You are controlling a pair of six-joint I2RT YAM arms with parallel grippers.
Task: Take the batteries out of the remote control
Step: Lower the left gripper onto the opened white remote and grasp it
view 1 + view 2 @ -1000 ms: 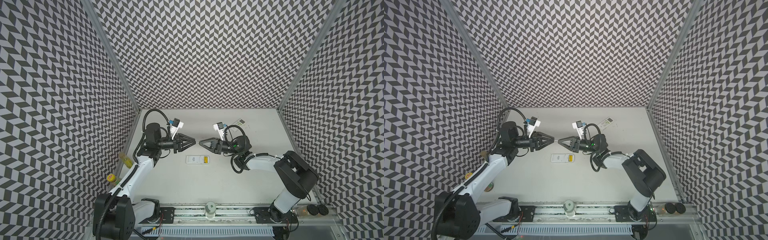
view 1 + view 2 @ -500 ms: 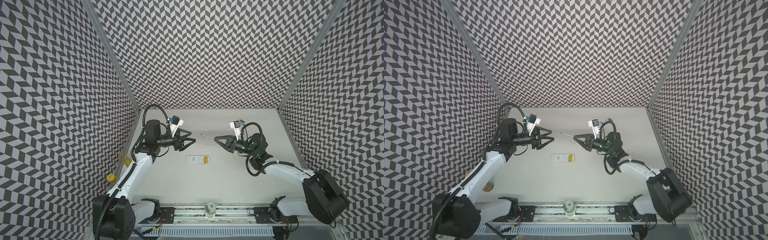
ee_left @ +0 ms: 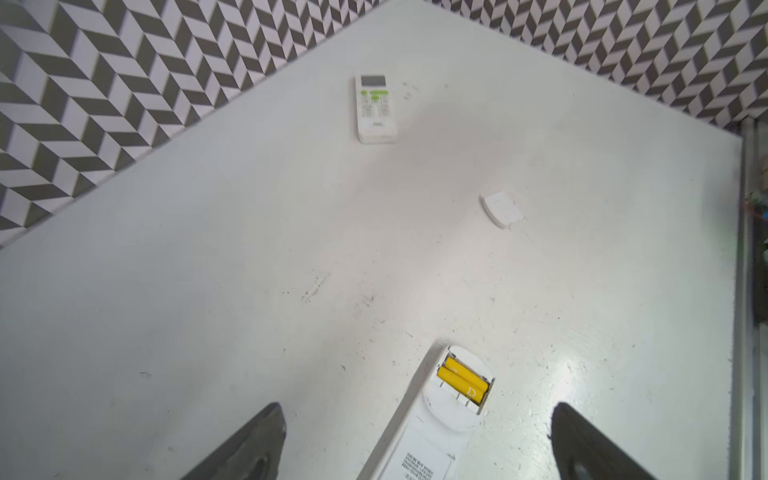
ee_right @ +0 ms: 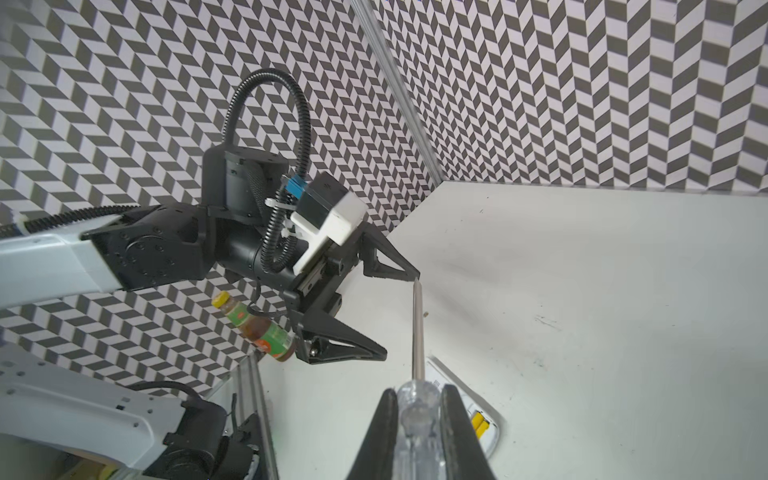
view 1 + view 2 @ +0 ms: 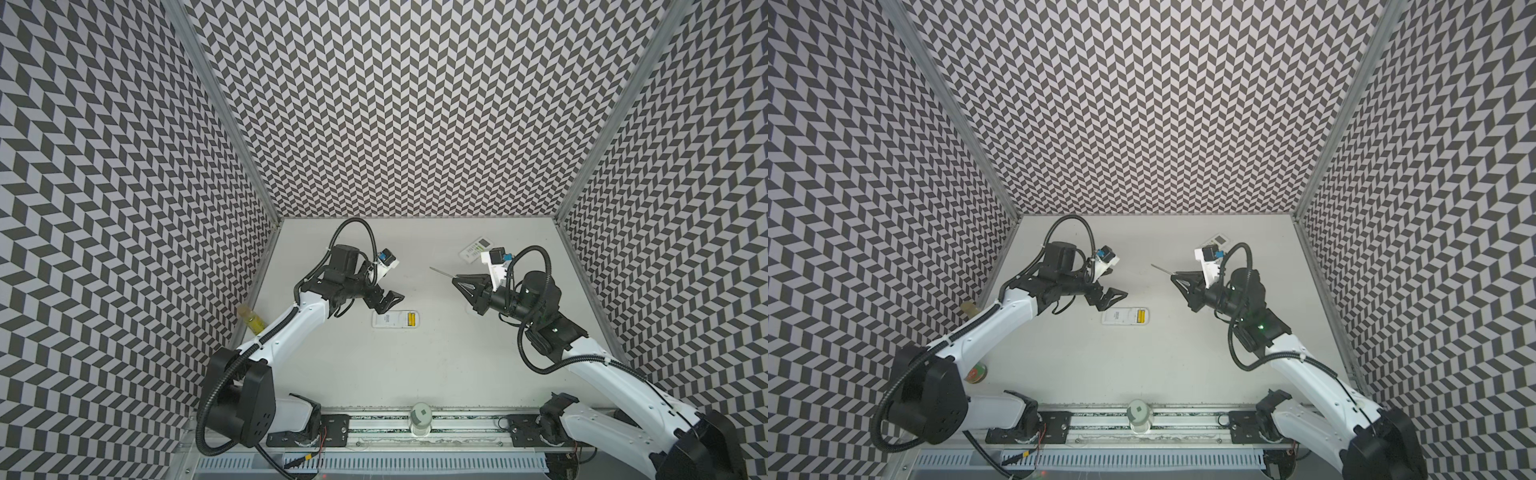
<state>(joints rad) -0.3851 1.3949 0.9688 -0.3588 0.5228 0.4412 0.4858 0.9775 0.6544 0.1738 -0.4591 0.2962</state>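
Right gripper [image 4: 417,399]: pinching screwdriver [image 5: 441,273], shaft toward 10 o'clock.
Left gripper [image 5: 390,304]: spread, empty.
Remote [image 5: 388,320]: at its 6 o'clock.
Batteries [image 3: 461,382]: two yellow, in remote.

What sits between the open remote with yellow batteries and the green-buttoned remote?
Only bare, scuffed table, seen in the left wrist view; the small white cover lies off to the side.

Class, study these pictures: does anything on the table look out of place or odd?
Yes. The middle remote lies face down with its battery bay uncovered, two yellow batteries exposed; a small white cover lies apart from it on the table. A bottle sits upright by the left wall.
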